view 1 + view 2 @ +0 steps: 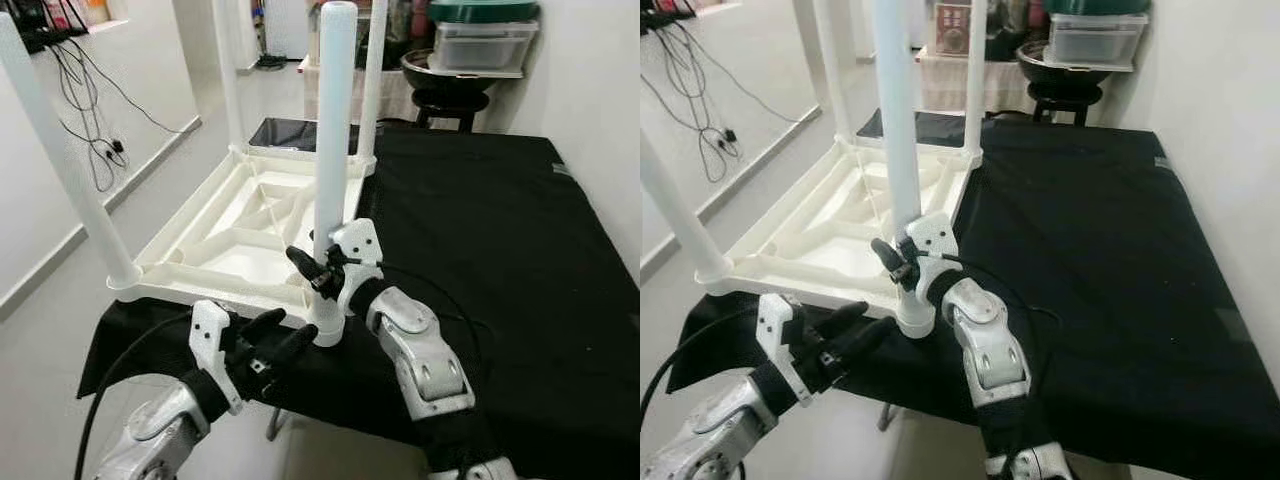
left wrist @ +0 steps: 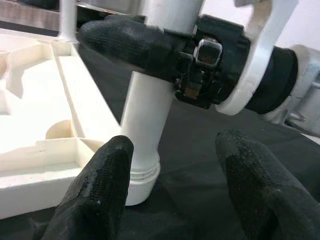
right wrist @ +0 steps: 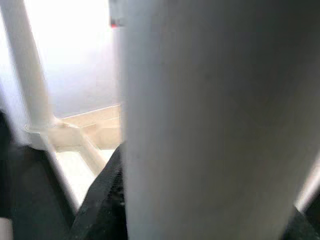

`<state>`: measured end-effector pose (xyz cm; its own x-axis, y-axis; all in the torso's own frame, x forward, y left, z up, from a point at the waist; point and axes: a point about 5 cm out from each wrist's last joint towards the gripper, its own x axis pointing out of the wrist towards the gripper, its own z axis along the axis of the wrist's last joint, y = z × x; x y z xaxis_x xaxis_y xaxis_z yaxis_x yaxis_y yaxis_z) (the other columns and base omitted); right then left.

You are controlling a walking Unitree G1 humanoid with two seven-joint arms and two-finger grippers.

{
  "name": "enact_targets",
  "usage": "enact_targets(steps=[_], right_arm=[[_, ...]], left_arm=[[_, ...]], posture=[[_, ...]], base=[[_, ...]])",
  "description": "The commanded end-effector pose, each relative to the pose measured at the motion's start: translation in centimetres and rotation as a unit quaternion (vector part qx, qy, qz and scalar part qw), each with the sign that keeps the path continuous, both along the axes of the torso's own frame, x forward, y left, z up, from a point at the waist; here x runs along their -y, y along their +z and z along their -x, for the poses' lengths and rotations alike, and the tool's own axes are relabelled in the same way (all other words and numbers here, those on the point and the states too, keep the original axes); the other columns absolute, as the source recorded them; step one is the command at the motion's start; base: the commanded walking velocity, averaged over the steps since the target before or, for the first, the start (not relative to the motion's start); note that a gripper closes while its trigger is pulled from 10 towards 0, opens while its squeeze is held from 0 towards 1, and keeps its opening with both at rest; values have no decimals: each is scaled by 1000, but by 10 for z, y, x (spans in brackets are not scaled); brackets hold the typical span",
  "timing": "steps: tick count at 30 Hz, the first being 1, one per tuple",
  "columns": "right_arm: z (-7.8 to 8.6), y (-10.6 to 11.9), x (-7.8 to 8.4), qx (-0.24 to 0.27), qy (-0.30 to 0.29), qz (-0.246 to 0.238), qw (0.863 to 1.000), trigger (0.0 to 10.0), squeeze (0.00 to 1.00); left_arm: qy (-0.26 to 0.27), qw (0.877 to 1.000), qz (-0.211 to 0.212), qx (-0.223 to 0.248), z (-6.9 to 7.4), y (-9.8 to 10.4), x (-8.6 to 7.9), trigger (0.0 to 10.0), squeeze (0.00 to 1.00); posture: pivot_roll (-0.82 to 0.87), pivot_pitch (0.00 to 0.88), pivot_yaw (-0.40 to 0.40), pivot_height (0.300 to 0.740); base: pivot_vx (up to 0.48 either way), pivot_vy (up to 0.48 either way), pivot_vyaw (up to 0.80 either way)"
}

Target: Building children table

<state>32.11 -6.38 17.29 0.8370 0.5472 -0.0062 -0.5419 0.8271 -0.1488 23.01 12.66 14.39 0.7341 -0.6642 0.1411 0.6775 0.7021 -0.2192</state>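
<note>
A white plastic children's table (image 1: 235, 245) lies upside down on a black cloth. Three white legs (image 1: 60, 170) stand upright at its far and left corners. A fourth white leg (image 1: 333, 130) stands upright at the near right corner, its collar (image 2: 142, 175) at the corner's edge. My right gripper (image 1: 318, 268) is shut on this leg a little above its base, and the leg (image 3: 215, 120) is very close in the right wrist view. My left gripper (image 1: 280, 335) is open just in front of the leg's base, one finger (image 2: 100, 190) on either side, not touching it.
The black cloth (image 1: 500, 230) covers a work table whose front edge is right below my arms. A dark stool (image 1: 455, 100) with stacked plastic containers (image 1: 480, 40) stands behind it. Cables (image 1: 90, 130) hang down the left wall.
</note>
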Motion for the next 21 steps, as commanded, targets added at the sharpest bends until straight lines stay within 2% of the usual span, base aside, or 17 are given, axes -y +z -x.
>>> enact_targets(steps=[1,5,9,11,13,16,18,19,20,21], right_arm=[[3,-21,6,-56,-22,12,998,10000,1000],[5,-11,3,-53,16,-35,998,10000,1000],[8,-6,9,-44,36,-47,997,10000,1000],[14,-5,21,-38,46,-55,997,10000,1000],[14,-5,21,-38,46,-55,997,10000,1000],[35,-17,51,-50,35,-60,996,10000,1000],[35,-17,51,-50,35,-60,996,10000,1000],[41,-20,57,-55,30,-60,996,10000,1000],[61,-30,66,-71,32,-50,996,10000,749],[61,-30,66,-71,32,-50,996,10000,749]], left_arm=[[13,1000,-4,-6,-1,-5,-3,10000,0],[11,1000,-6,-7,-2,-5,-3,10000,0],[16,1000,-8,-7,-1,-5,-4,10000,0],[35,999,-15,-4,-1,-5,-8,10000,0],[35,999,-15,-4,-1,-5,-8,10000,0],[94,995,-42,6,3,-5,-19,10000,0],[94,995,-42,6,3,-5,-19,10000,0],[108,993,-51,10,4,-5,-21,10000,0],[157,985,-76,13,7,-5,-31,10000,0],[157,985,-76,13,7,-5,-31,10000,0]], posture=[[-4,37,-13,740],[-4,35,-10,740],[-6,35,-9,740],[-9,40,-7,740],[-9,40,-7,740],[-9,47,3,740],[-9,47,3,740],[-9,47,3,740],[-9,47,15,740],[-9,47,15,740]], base=[[0,0,0],[0,0,0],[0,0,0],[0,0,0],[0,0,0],[0,0,0],[0,0,0],[0,0,0],[0,0,0],[0,0,0]])
